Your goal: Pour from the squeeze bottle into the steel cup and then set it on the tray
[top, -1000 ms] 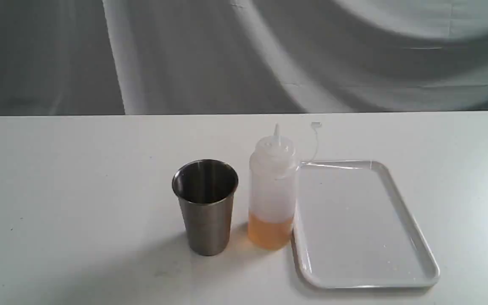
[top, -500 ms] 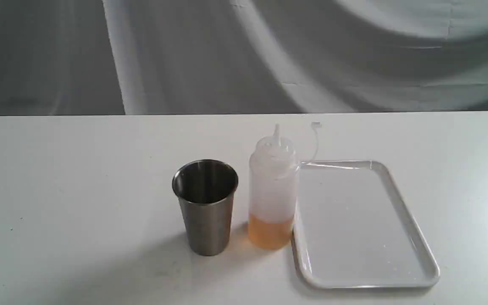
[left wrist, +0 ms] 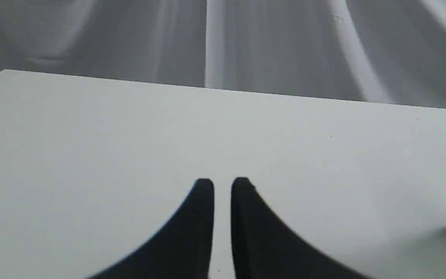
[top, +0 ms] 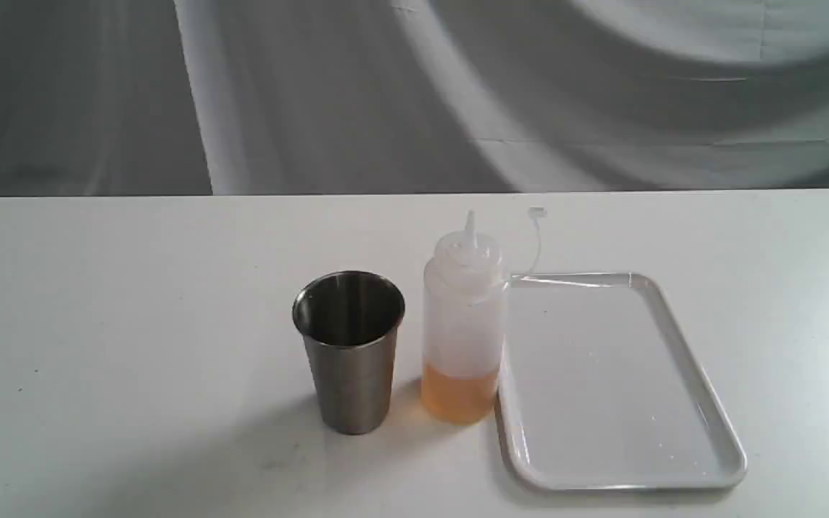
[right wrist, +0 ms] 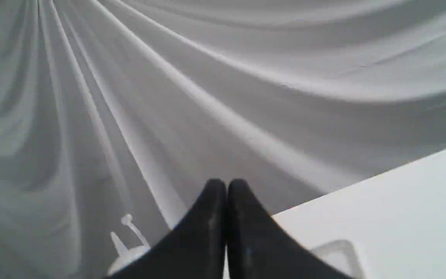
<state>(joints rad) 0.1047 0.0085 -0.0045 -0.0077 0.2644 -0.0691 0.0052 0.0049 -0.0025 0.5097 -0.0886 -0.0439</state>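
Grey drapes [right wrist: 246, 77] behind, right hand [right wrist: 227, 184] (fingers [right wrist: 211, 217] pressed together) hangs clear of the squeeze bottle [right wrist: 128, 257]

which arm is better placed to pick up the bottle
Probably the right. The bottle stands right of the cup, beside the tray, and its nozzle shows by the right gripper. The left gripper sees bare table and only the cup's edge.

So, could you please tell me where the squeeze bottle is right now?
In the exterior view the squeeze bottle stands upright on the table, just right of centre, between the steel cup and the tray.
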